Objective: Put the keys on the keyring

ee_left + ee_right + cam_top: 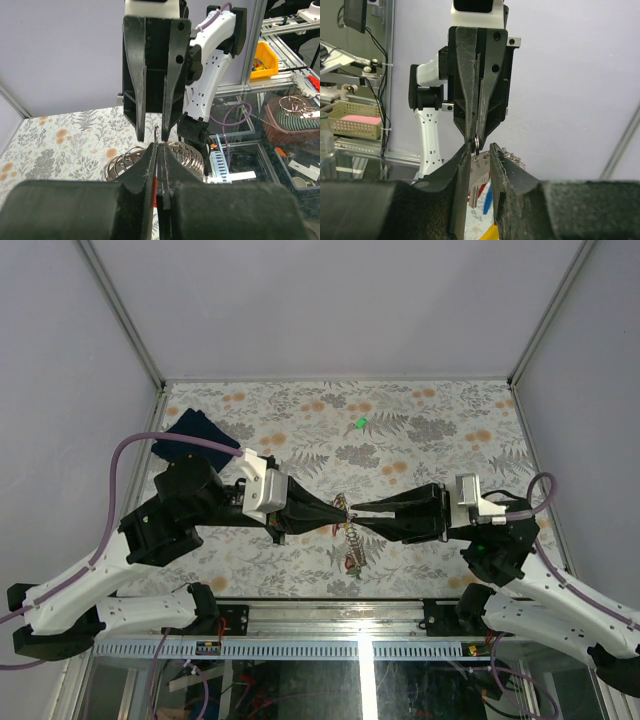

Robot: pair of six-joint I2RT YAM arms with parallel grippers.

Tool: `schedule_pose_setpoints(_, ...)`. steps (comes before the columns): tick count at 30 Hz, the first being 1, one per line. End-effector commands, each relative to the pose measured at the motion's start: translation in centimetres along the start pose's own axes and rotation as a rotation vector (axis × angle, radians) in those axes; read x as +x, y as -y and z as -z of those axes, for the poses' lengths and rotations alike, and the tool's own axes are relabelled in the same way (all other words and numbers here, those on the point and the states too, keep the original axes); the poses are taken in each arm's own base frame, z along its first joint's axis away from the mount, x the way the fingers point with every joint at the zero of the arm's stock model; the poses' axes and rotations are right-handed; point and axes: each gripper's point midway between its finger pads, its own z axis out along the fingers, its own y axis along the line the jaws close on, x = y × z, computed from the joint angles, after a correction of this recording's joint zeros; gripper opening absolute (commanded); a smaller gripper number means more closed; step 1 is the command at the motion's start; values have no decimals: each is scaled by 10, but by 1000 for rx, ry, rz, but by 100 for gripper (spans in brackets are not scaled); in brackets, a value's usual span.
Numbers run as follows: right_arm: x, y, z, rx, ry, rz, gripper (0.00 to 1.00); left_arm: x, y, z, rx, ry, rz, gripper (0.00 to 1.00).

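**Key ring held between two grippers, mid-table**

- Left gripper (338, 508): fingers pressed together, pinching the key ring (476, 143) by its rim at the very tips.
- Right gripper (356, 508): tip to tip with the left, with a narrow gap between its fingers. The ring sits in that gap, and no contact can be made out.
- Keys (487, 196): red, blue and yellow tags are grouped just below the ring. They hang from it.
- Green-tagged key (358, 424): lies alone on the floral table (450, 420), well apart towards the far side.
- Dark blue cloth (193, 430): lies folded at the far left corner.
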Motion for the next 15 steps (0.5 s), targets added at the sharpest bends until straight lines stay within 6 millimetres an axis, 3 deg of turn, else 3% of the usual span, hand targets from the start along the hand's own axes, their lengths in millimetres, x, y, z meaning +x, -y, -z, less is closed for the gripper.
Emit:
schedule_pose_setpoints(1, -20, -1, 2, 1, -34, 110, 29, -24, 4, 4, 21, 48, -53, 0)
schedule_pose_setpoints(15, -9, -4, 3, -36, -111, 116, 29, -22, 6, 0, 46, 31, -51, 0)
